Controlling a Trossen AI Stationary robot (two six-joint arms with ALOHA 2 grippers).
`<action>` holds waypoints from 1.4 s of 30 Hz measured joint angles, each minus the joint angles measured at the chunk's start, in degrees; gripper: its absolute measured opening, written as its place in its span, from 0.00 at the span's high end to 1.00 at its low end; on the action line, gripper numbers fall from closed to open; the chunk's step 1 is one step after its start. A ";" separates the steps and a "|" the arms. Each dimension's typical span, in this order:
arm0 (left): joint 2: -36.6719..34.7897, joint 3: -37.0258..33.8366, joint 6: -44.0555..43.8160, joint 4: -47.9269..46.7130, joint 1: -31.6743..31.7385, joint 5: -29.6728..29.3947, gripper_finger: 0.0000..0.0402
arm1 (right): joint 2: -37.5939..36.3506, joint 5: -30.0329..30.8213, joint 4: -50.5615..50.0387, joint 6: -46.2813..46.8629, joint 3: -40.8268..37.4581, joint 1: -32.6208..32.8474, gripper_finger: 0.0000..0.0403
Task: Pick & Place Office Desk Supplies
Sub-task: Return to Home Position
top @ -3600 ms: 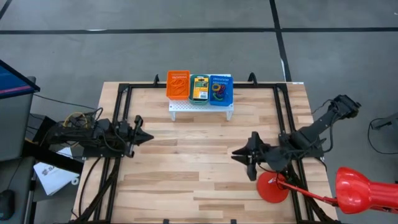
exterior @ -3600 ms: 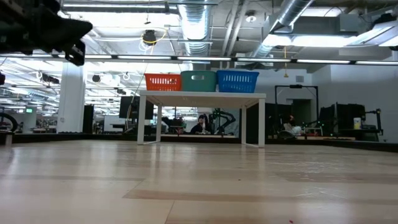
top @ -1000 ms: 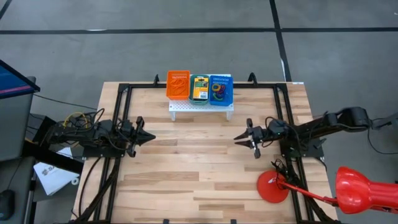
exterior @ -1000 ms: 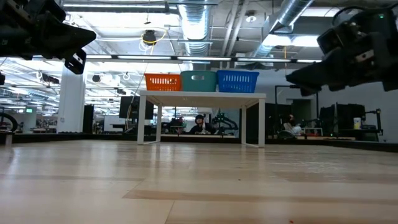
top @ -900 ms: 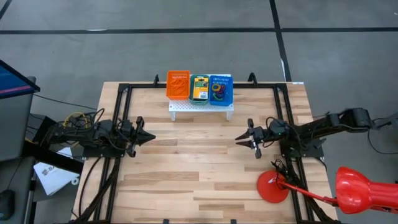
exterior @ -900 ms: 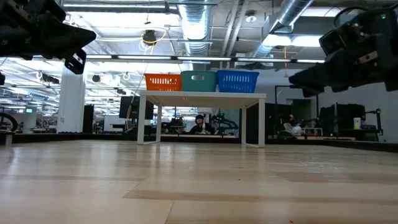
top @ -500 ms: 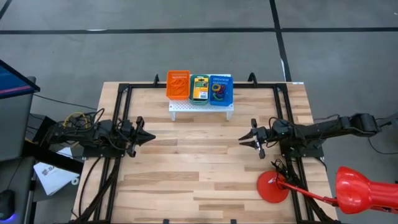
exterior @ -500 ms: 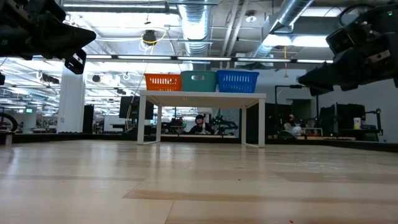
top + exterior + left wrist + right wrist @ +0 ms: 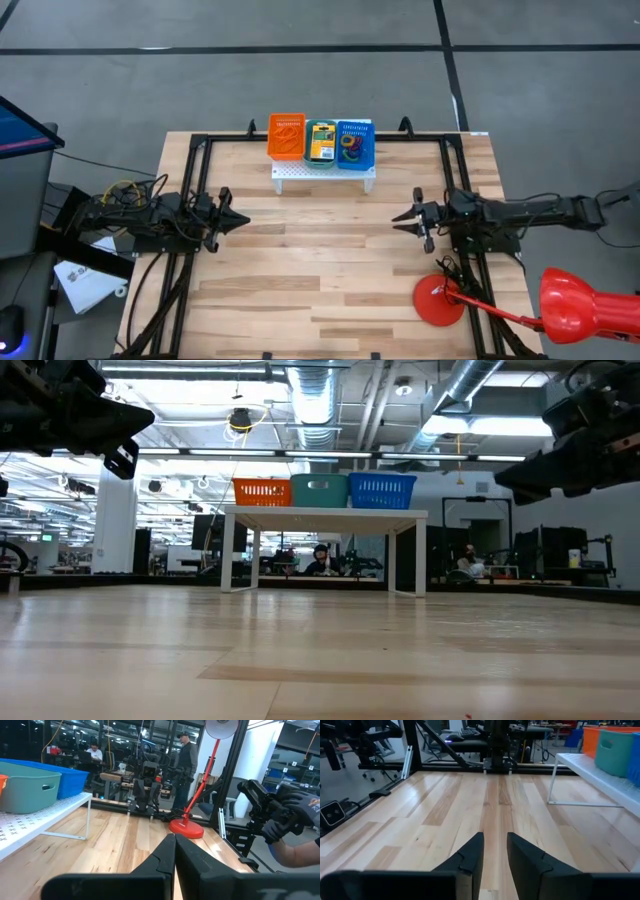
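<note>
On the white perforated stand (image 9: 322,173) at the table's far middle sit three small baskets. The orange one (image 9: 286,136) holds orange loops. The teal one (image 9: 321,143) holds a yellow-and-green crayon box (image 9: 321,148), and the blue one (image 9: 355,144) holds coloured rubber bands (image 9: 350,147). My left gripper (image 9: 241,220) hovers shut over the table's left side, pointing level to the right, and shows shut in its wrist view (image 9: 174,838). My right gripper (image 9: 397,221) hovers over the right side, pointing left. It is open by a narrow gap with nothing in it (image 9: 495,836).
A red round lamp base (image 9: 438,300) stands at the near right, and its red head (image 9: 585,305) lies beyond the table. Black frame rails (image 9: 190,200) run along the table's left, right and far sides. Bare wood lies between the two grippers. People show in the room behind.
My right gripper has drawn back toward the table's right edge, staying above the wood with its finger gap unchanged. My left arm and the baskets have kept still.
</note>
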 joint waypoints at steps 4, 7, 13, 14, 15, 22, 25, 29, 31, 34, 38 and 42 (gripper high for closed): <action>0.00 0.00 0.00 0.02 0.01 0.00 0.99 | -6.16 0.00 -4.81 0.00 0.00 0.00 0.80; 0.00 0.00 0.01 0.00 0.00 0.00 0.99 | -10.93 0.01 -8.92 0.00 -0.02 -0.02 0.80; 0.00 0.00 0.00 0.00 0.00 0.00 0.99 | -15.64 1.66 -10.36 0.18 -0.02 0.64 0.80; 0.01 0.00 0.01 0.00 0.02 0.00 0.99 | -15.97 1.85 -10.36 0.19 -0.02 0.79 0.80; 0.00 0.00 0.00 0.00 0.00 0.00 0.99 | -16.21 2.09 -10.40 0.18 -0.02 0.79 0.80; 0.01 0.00 0.00 0.00 0.00 0.01 0.99 | -19.84 2.80 -10.52 2.13 -0.04 0.81 0.80; 0.00 0.00 0.00 0.00 0.00 0.00 0.99 | -21.43 2.78 -9.97 2.98 -0.04 0.81 0.80; 0.00 0.00 0.00 0.00 0.02 0.00 0.99 | -21.44 2.79 -10.57 3.02 0.38 0.81 0.80; 0.02 0.00 0.01 0.01 0.00 0.00 0.99 | -21.31 2.78 -10.36 3.02 0.48 0.81 0.80; 0.01 0.00 0.00 0.02 0.00 0.00 0.99 | -21.29 2.78 -10.42 3.03 0.54 0.81 0.80; 0.02 0.00 0.00 0.02 0.02 0.00 0.99 | -21.27 2.78 -10.56 3.04 0.61 0.81 0.80; 0.02 0.00 0.00 0.02 0.00 0.00 0.99 | -21.27 2.78 -10.43 3.04 0.66 0.81 0.80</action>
